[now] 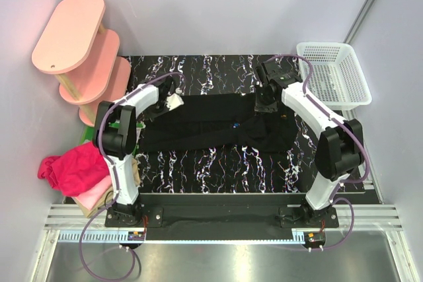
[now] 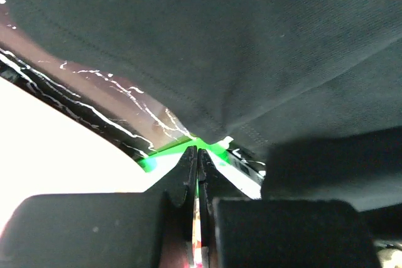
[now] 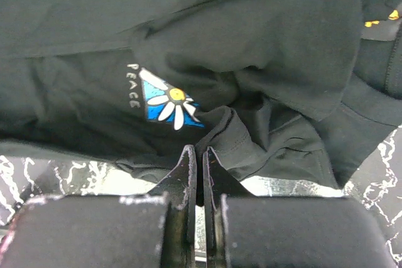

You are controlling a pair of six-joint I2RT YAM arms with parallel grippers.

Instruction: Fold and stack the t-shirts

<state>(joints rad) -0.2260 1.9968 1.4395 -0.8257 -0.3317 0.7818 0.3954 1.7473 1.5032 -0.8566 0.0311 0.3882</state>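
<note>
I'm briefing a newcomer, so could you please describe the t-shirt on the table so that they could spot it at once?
On the black marbled table, the black t-shirt lies stretched across the middle. Unlike the magenta shirt heaped at the table's left edge, it is black with a small white daisy print on it.

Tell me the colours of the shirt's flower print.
Flower print: white petals, yellow centre, blue background; best in right wrist view.

Four t-shirts: one black t-shirt (image 1: 205, 120) at the centre of the table (image 1: 198, 170), and three more, magenta, pink and tan, in a pile (image 1: 79, 176) at 8 o'clock. One white basket (image 1: 330, 74) at 2 o'clock. One pink three-tier shelf (image 1: 69, 31) at 10 o'clock. Two arms: left arm (image 1: 122, 156), right arm (image 1: 310, 107).
</note>
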